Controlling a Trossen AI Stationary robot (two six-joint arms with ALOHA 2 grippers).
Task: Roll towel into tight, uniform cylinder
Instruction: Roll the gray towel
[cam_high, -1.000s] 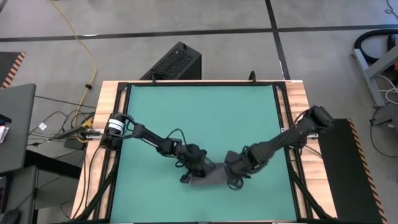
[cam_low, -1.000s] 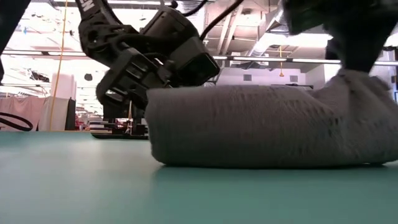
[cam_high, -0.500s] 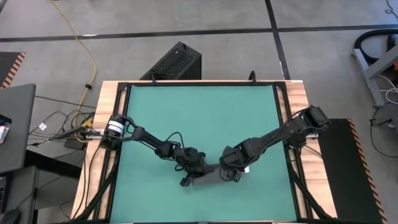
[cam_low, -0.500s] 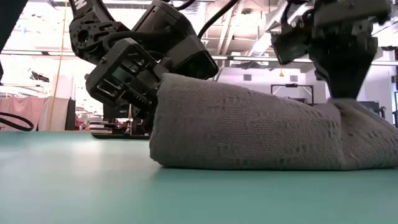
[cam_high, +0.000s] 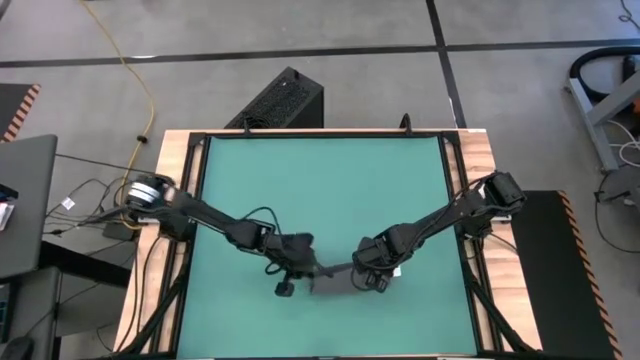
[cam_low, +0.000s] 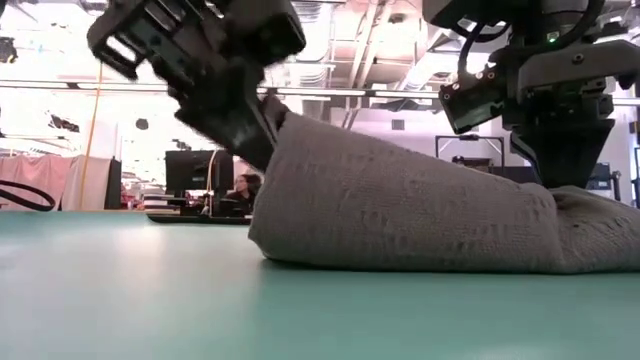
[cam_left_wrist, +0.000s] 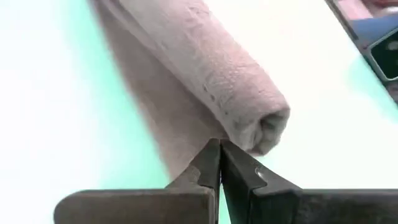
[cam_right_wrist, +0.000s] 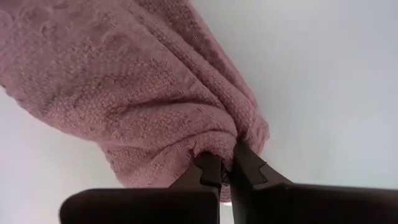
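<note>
The dark grey towel (cam_high: 335, 281) lies rolled into a thick roll near the green mat's near edge. In the low view the towel (cam_low: 400, 210) rests on the mat along its underside, its left end taller than its right. My left gripper (cam_left_wrist: 219, 146) is shut at the roll's left end and slants down toward it. My right gripper (cam_right_wrist: 227, 160) points down and is shut on the roll's right end. A small white tag shows beside my right gripper. My left gripper's shut fingertips (cam_low: 268, 135) lie against the upper edge of the roll's open left end (cam_left_wrist: 264, 127), coming in slanting from the table's left and above. No cloth shows between them. The roll stays on the mat. My right gripper pinches a bunched fold at the roll's right end (cam_right_wrist: 214, 142) between its two fingers, from above, pointing down. Several layers are gathered there. That end (cam_low: 590, 215) sits low on the mat, squeezed flatter than the rest of the roll.
The green mat (cam_high: 320, 190) stretches free toward the table's far edge. A black box (cam_high: 283, 100) stands on the floor beyond that edge. A black rail (cam_high: 455, 190) and a wooden border frame the mat. A person (cam_low: 245, 190) shows far off in the room behind.
My left gripper has risen and drawn back toward the table's left, tipping less steeply, its fingertips still at the roll's left end. My right gripper has come down with the towel's right end, which stood lifted a second ago and now lies low on the mat.
</note>
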